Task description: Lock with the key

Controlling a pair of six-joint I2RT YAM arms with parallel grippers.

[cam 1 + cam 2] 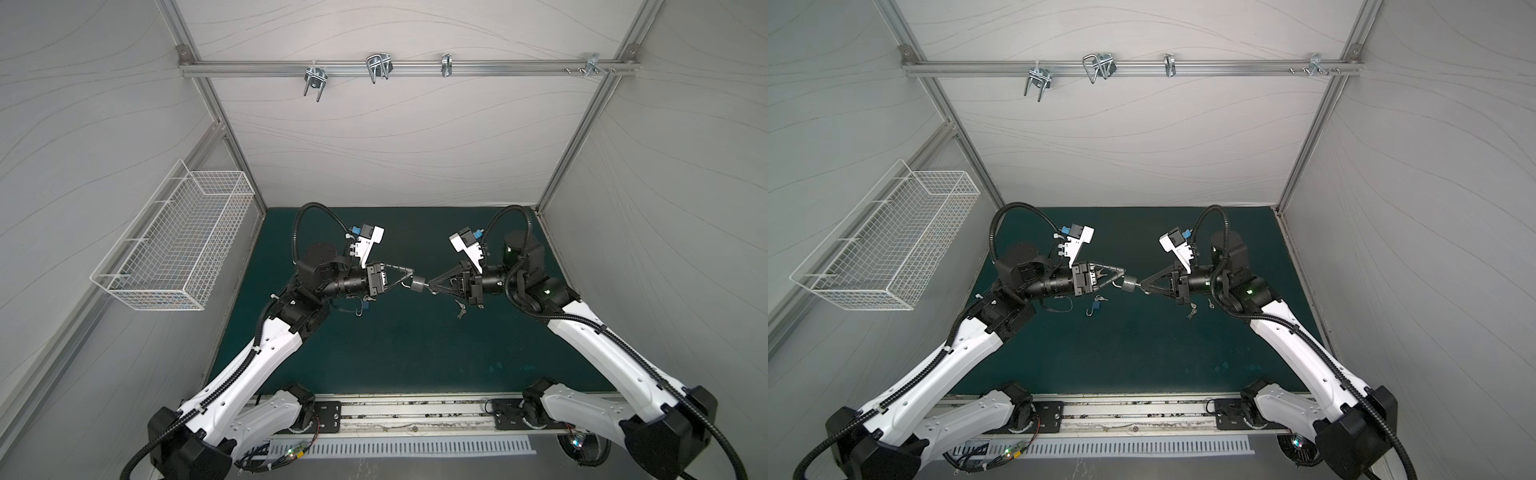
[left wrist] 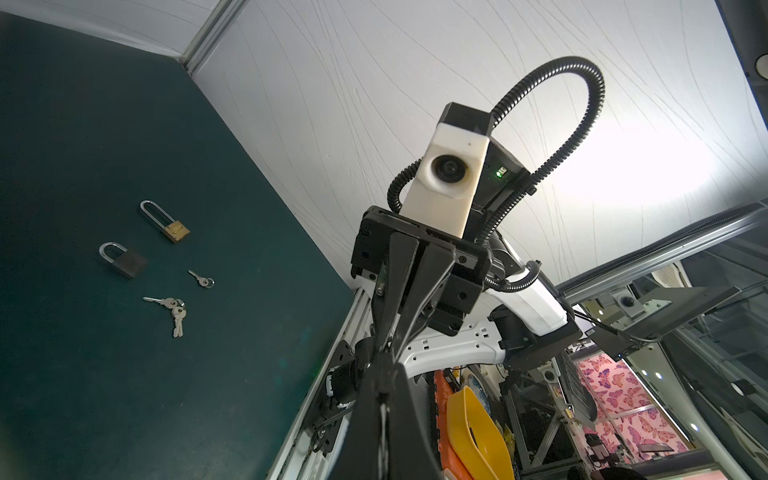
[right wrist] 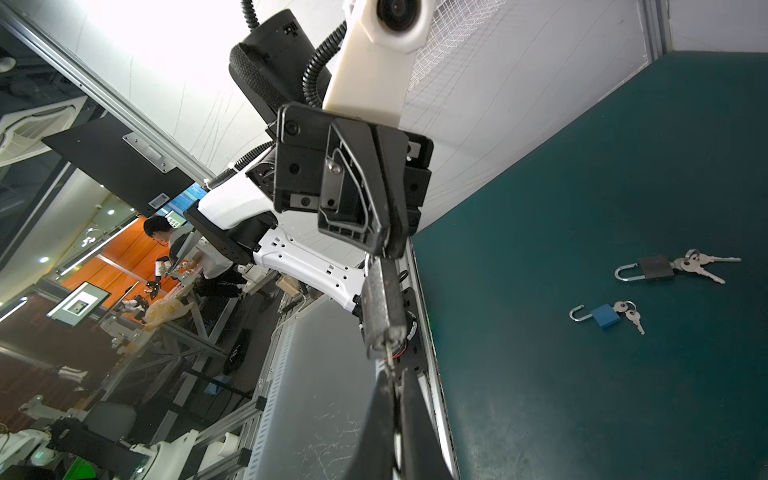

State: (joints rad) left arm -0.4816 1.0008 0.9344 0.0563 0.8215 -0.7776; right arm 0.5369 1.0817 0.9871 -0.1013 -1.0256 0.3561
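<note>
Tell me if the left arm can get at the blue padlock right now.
Probably not yet: the blue padlock lies uncovered on the mat close below, but the left gripper is shut on the shackle of the grey padlock.

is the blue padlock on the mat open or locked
Open: in the right wrist view the blue padlock shows its shackle as a hook, one end free of the body.
</note>
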